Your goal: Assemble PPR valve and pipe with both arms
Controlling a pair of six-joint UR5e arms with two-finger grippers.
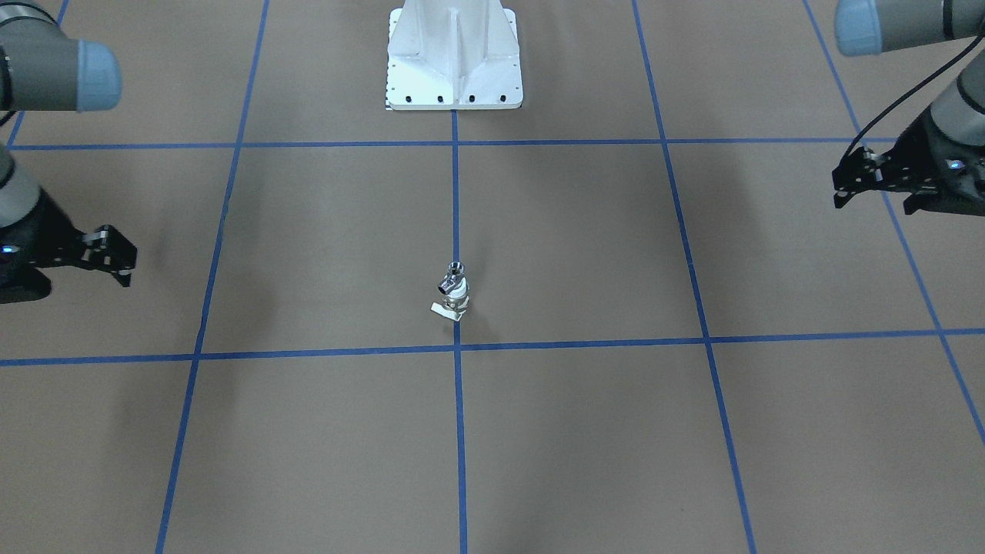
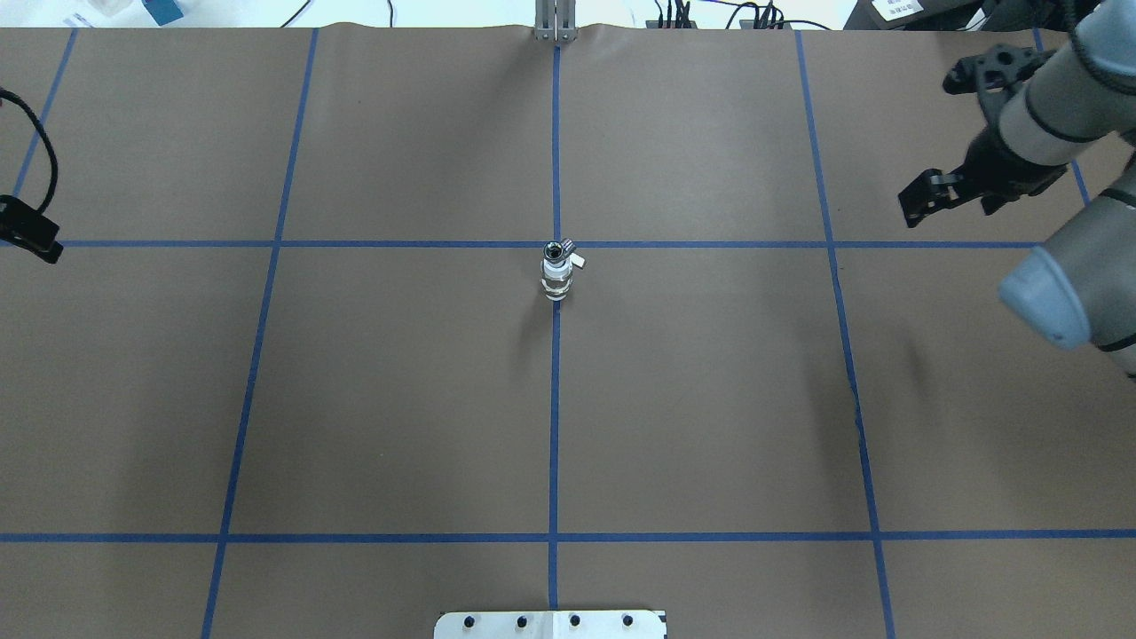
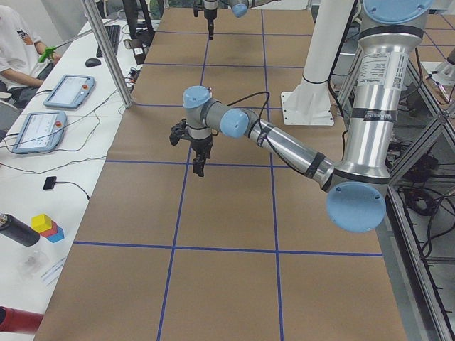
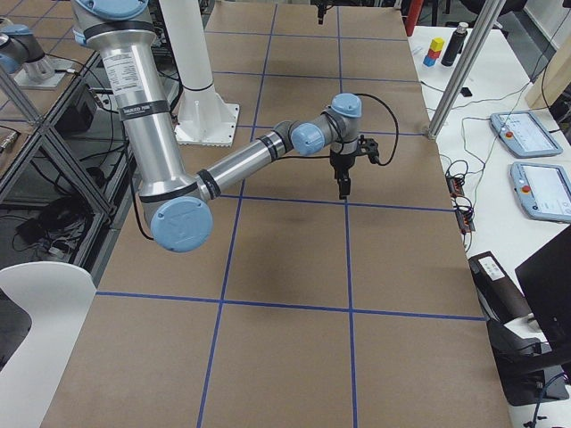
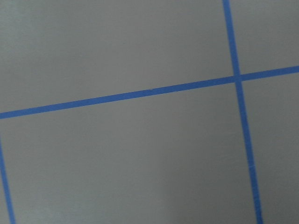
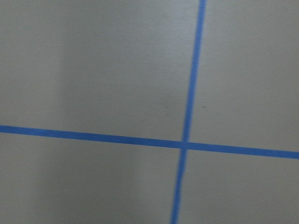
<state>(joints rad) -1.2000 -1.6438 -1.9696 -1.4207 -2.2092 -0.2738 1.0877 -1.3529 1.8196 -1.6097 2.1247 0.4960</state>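
At the left edge of the brown paper-covered counter (image 2: 399, 399), the robot's black left claw (image 1: 877, 201) is hanging with jaws spread wide and empty. On the centre blue tape line (image 2: 555, 426), the stubby chrome-silver PPR valve (image 2: 556, 282) is standing upright, carrying the small bent chrome-silver pipe (image 2: 556, 251) on top. Far right, the black right claw (image 2: 951, 209) is hovering wide and empty. Joining is looking done; the next move, I judge, calls only for checking the seat.

Brown table (image 1: 308, 254) gridded with blue tape (image 1: 455, 192); bears PPR valve (image 1: 459, 297) upright mid-table under pipe (image 1: 452, 278), white pedestal (image 1: 454, 54) at robot-side edge.
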